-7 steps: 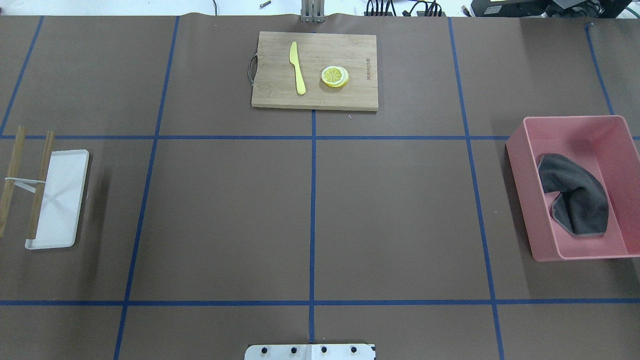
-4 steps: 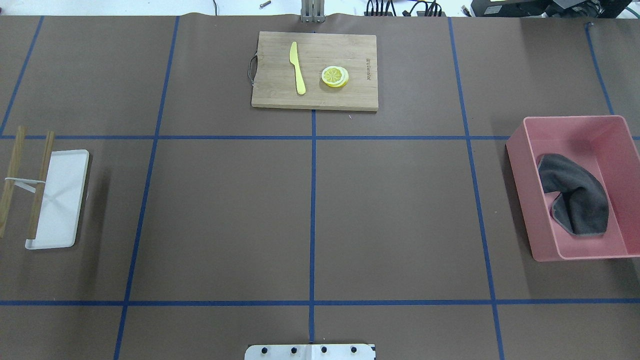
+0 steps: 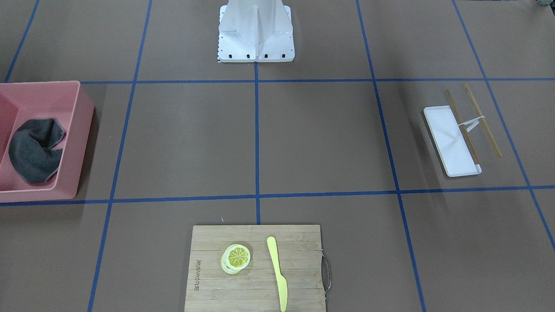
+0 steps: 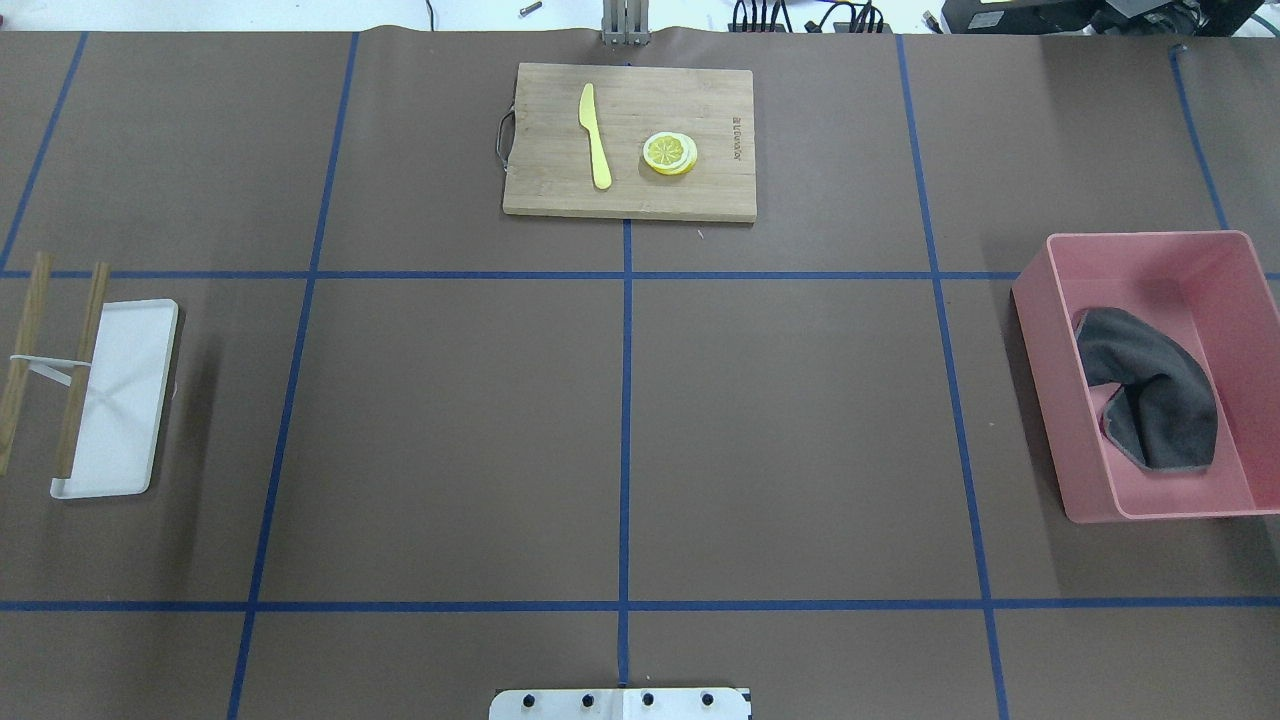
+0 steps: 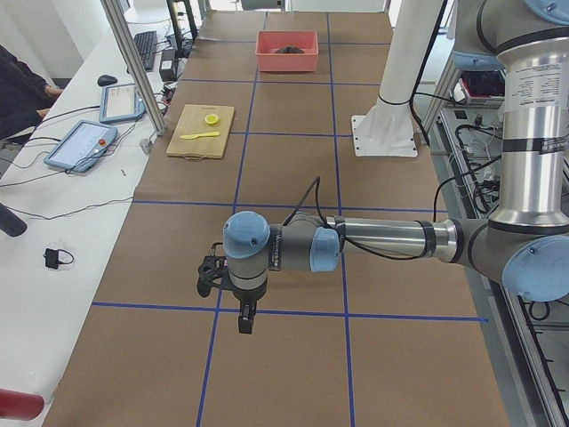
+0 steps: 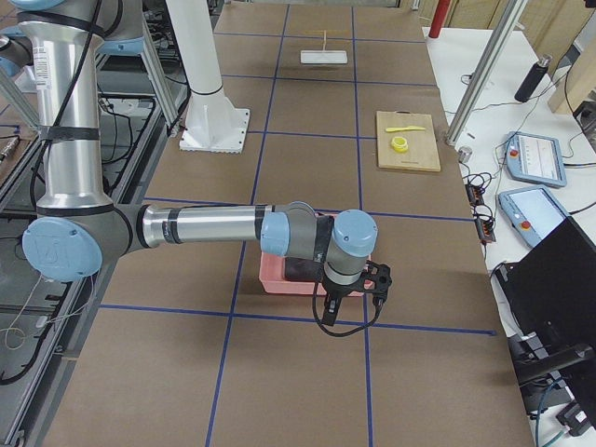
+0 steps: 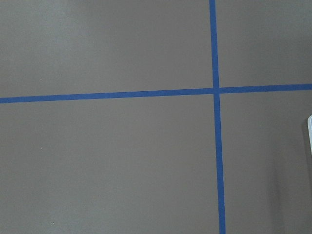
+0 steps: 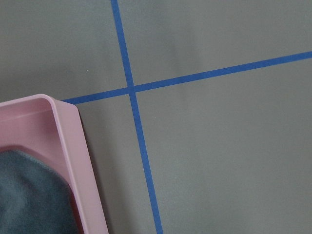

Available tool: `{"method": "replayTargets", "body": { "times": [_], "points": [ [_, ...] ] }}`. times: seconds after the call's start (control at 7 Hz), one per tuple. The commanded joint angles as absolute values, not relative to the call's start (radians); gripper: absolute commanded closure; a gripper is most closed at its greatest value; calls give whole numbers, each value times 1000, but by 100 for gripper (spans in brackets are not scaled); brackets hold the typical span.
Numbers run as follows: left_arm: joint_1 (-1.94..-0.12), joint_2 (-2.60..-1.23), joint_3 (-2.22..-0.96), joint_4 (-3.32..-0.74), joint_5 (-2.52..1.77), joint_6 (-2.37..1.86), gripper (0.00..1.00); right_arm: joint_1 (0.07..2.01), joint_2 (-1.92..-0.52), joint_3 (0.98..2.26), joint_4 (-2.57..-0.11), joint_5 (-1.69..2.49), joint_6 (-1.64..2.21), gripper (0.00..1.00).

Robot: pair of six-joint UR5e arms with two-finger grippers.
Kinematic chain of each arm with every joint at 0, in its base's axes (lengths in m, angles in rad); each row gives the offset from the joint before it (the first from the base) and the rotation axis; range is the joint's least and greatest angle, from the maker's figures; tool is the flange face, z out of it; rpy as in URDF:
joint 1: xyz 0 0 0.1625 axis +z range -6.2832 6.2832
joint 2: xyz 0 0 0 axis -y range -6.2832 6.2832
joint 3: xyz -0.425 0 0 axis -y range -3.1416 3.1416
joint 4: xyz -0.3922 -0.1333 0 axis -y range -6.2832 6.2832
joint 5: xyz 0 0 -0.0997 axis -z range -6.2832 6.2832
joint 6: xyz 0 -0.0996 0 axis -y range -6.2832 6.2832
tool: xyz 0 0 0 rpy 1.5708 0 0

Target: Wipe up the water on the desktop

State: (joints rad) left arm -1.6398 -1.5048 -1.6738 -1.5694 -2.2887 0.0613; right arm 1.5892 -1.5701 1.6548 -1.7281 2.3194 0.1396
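The desktop (image 4: 450, 420) lies brown and tape-gridded beneath everything; at its far middle sits a cutting board (image 4: 560, 195) with a yellow knife (image 4: 595, 135) and lemon slices (image 4: 669, 153); a pink bin (image 4: 1040, 330) at the robot's right holds a crumpled grey cloth (image 4: 1150, 395); a white tray (image 4: 130, 400) lies at the left; the left gripper (image 5: 244, 318) and right gripper (image 6: 354, 296) hang over opposite ends, and I cannot tell how their jaws stand.

On the brown desktop (image 7: 107, 161) two blue tape lines (image 7: 216, 90) cross, a pale edge (image 7: 310, 134) at right.

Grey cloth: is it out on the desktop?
No, the grey cloth lies crumpled inside the pink bin, as the overhead view shows.
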Motion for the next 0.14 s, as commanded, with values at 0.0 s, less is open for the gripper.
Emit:
{"method": "replayTargets", "body": {
  "times": [0.0],
  "points": [
    [-1640, -1505, -1674, -1568, -2289, 61, 2, 1589, -1568, 1651, -1727, 2319, 140, 0]
  ]
}}
